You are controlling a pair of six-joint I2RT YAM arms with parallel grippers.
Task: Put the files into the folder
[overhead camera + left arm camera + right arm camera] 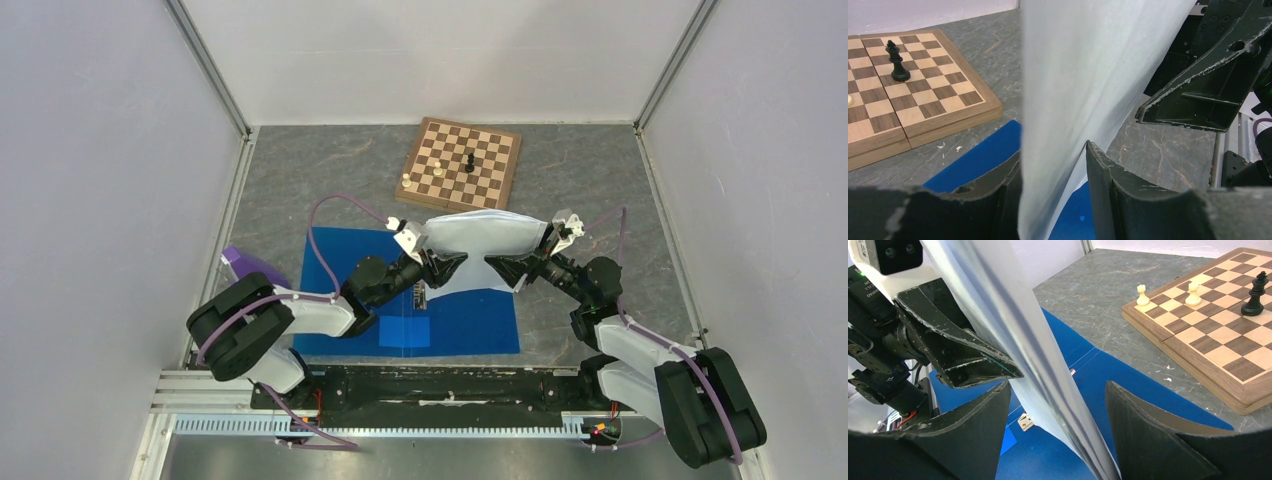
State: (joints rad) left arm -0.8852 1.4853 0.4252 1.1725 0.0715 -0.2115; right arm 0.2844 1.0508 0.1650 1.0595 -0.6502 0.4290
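Observation:
The files [482, 240] are a thin white paper stack, lifted and sagging between my two grippers above the open blue folder [460, 325]. My left gripper [437, 268] is at the stack's left edge; in the left wrist view the files [1088, 75] run along the left finger, and blue folder shows between them and the right finger. My right gripper [505, 270] is at the right edge. In the right wrist view its fingers [1058, 387] stand apart around the files [1013, 325], which do not touch the right finger. The folder's [1138, 385] metal clip [1025, 421] shows below.
A wooden chessboard [462, 163] with a black piece [469, 160] and two white pieces lies just behind the folder. A purple object [245, 265] sits at the folder's left. White walls close in three sides of the grey table [600, 180].

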